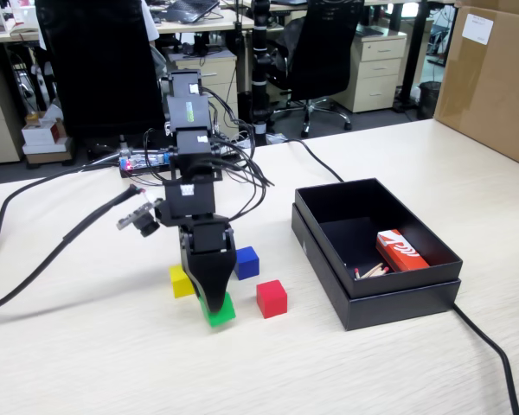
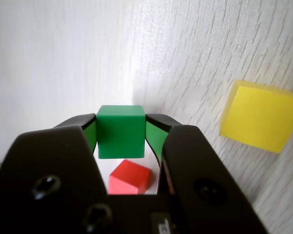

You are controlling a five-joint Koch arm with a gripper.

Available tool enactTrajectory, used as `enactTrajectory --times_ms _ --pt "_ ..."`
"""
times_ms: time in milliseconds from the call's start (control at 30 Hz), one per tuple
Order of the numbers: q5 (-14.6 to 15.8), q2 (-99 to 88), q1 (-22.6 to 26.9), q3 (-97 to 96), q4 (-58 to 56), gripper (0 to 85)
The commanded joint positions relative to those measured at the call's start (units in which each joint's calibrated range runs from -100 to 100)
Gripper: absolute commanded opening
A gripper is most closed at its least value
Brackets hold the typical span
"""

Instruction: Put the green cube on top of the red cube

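The green cube (image 1: pixel 219 311) (image 2: pixel 120 131) sits between my gripper's (image 1: pixel 214 303) (image 2: pixel 120 127) two green-lined jaws, which press on its left and right faces. In the fixed view it is at or just above the table. The red cube (image 1: pixel 272 298) stands on the table a short way to the right of the gripper in the fixed view. In the wrist view the red cube (image 2: pixel 130 177) shows below the green one, between the jaws.
A yellow cube (image 1: pixel 181 282) (image 2: pixel 261 115) and a blue cube (image 1: pixel 246 262) stand close behind the gripper. An open black box (image 1: pixel 398 294) with a red-and-white packet (image 1: pixel 401 251) stands to the right. Cables (image 1: pixel 35 259) trail across the table at left.
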Motion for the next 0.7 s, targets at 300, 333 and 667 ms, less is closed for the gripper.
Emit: enactTrajectory --times_ms 300,333,667 --pt "8.8 -21.7 4.4 -0.5 -6.6 0.9" --pt "9.3 -21.7 4.9 -0.4 -6.6 0.9" --pt "11.8 -16.8 6.6 1.5 -6.5 0.9"
